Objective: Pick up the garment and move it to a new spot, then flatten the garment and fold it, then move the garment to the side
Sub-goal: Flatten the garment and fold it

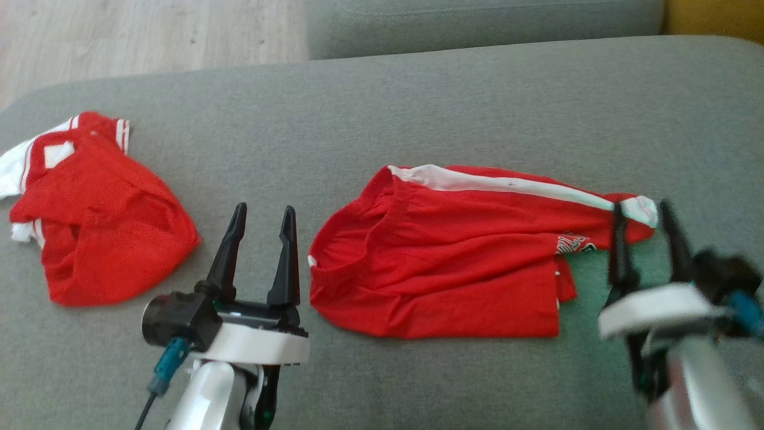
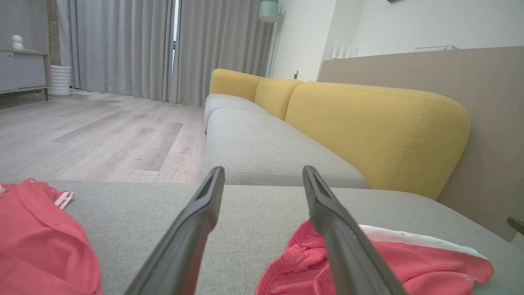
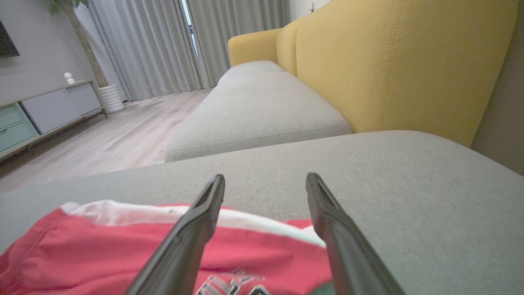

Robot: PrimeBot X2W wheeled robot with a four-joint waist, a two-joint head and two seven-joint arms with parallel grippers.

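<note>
A red garment (image 1: 441, 269) with a white side stripe lies loosely spread and rumpled in the middle of the grey sofa cushion (image 1: 418, 101). My left gripper (image 1: 264, 209) stands open just left of its waistband edge, with nothing between the fingers. In the left wrist view the left gripper (image 2: 264, 170) hovers low, and the garment (image 2: 409, 262) lies under and right of the right finger. My right gripper (image 1: 641, 209), blurred, is open over the garment's right end. The right wrist view has the right gripper (image 3: 265, 177) spread above the garment (image 3: 102, 241) and its white stripe.
A second red garment (image 1: 95, 227) with white trim lies crumpled at the cushion's left end, and the left wrist view catches it too (image 2: 37, 237). Beyond are another grey seat (image 1: 477, 24), a yellow backrest (image 2: 368, 123) and wooden floor (image 1: 149, 36).
</note>
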